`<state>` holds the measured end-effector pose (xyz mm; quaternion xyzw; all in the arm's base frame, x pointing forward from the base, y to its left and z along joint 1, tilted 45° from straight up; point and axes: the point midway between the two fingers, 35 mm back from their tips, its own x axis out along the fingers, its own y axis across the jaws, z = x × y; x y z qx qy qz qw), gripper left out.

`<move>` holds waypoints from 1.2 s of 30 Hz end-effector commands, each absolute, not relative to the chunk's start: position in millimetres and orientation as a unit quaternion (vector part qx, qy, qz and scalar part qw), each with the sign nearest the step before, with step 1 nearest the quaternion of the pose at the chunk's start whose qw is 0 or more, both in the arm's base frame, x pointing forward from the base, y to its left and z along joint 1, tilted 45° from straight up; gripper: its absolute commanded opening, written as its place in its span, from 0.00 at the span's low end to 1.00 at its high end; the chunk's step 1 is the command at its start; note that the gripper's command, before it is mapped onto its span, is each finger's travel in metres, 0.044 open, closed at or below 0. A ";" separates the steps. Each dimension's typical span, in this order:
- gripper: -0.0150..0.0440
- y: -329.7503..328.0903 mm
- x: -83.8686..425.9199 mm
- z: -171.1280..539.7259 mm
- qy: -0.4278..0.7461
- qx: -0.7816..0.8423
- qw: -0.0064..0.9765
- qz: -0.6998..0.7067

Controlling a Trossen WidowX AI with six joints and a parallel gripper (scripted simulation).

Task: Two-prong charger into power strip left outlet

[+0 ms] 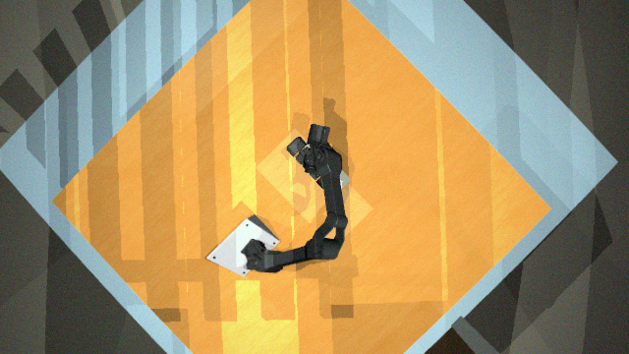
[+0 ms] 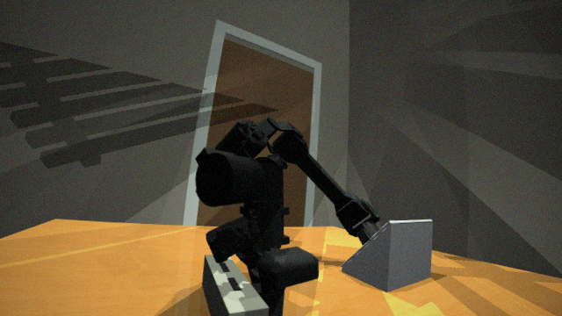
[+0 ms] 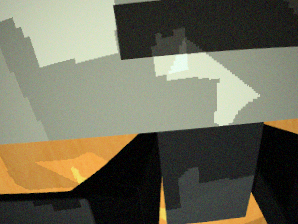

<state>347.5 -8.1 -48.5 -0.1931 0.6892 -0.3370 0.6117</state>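
Fingers [image 1: 314, 171] [image 2: 255, 269] are clamped on the charger [image 3: 215, 155], a dark block that fills the space between them in the wrist view. Black finger sides flank the block to its left and right, and the near edge of the power strip [image 1: 346, 181] [image 2: 248, 295] [image 3: 125, 105] runs across the picture just beyond it. A dark rectangular recess [image 3: 210, 30] lies farther out on the strip's pale face, apart from the visible part of the block. The prongs are hidden, so whether they touch or enter an outlet cannot be told. Orange bench [image 1: 393, 147] [image 2: 110, 259] [image 3: 45, 167] shows beside the fingers.

From the top, the fingers are mostly covered by the arm [image 1: 334, 197] [image 2: 322, 175], with only a pale corner of the strip showing beside them. The charger cannot be made out there. Well apart from the fingers, the arm's other end stands on the white, sloping face of a wedge [image 1: 231, 251] [image 2: 410, 254].

In the exterior view, the strip lies close beside the fingers, with two dark recesses in its pale, shadow-patched top. The charger is hidden behind the dark gripper parts. Well beyond the fingers, behind the bench, a brown door [image 2: 263, 88] stands in a pale frame.
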 end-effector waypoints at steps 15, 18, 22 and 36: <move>0.61 -8.1 347.8 -48.6 0.689 -0.193 0.612 -0.337; 0.74 -8.1 347.8 -48.6 0.689 -0.193 0.612 -0.337; 0.92 -8.1 347.8 -48.6 0.689 -0.193 0.612 -0.337; 1.00 -7.5 344.8 -48.9 0.686 -0.193 0.615 -0.337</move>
